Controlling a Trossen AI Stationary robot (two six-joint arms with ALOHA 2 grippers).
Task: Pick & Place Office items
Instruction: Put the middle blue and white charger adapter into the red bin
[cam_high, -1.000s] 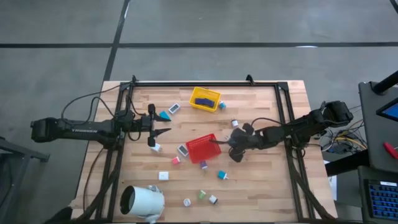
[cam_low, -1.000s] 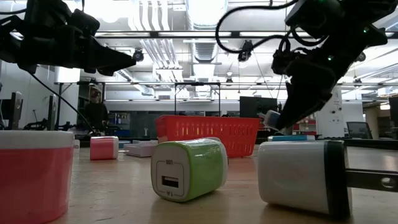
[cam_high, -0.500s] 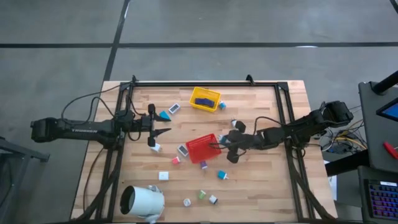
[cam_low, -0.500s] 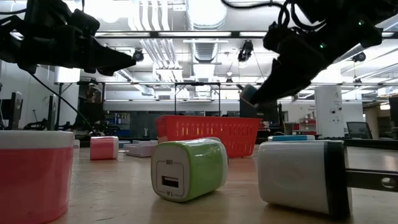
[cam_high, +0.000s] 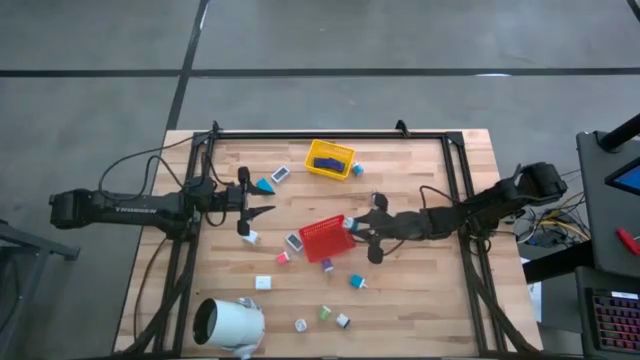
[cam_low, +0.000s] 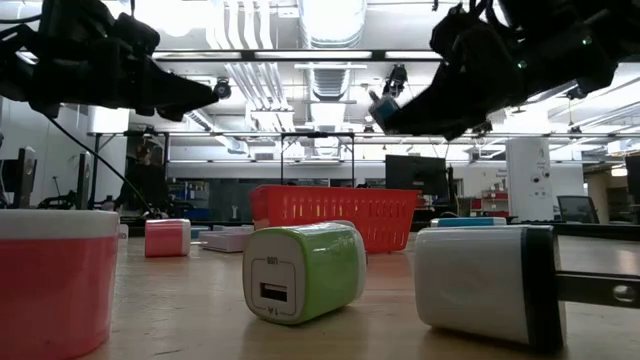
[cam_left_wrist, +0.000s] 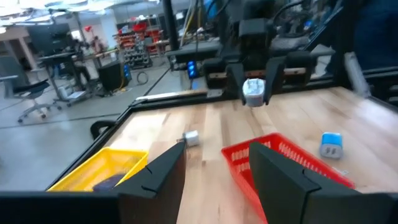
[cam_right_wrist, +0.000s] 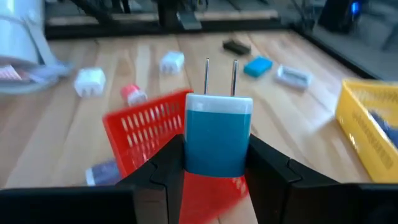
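The office items are small charger-like blocks scattered over the wooden table, among them a teal one, a white one and a green one. My right gripper is shut on a blue block with a white cap and two metal prongs, above the right edge of the red tray. My left gripper hovers open at the table's left, left of the red tray, with nothing between its fingers. My right gripper pinches the blue body of the block by its two opposite sides between its two fingers. The fingers come nearly level from the table's right. The block is lifted clear, prongs pointing away from the gripper toward the table's left.
A yellow tray with a navy piece inside stands at the far middle. A large white cylinder lies at the near left corner. A black frame runs along the table's far edge and sides. More small blocks lie near the front, below the red tray.
My right gripper has tipped up from pointing down to nearly level, rolled, and gone a little toward the table's left, over the red tray's right edge. The blue block has risen with it and now points its prongs leftward.
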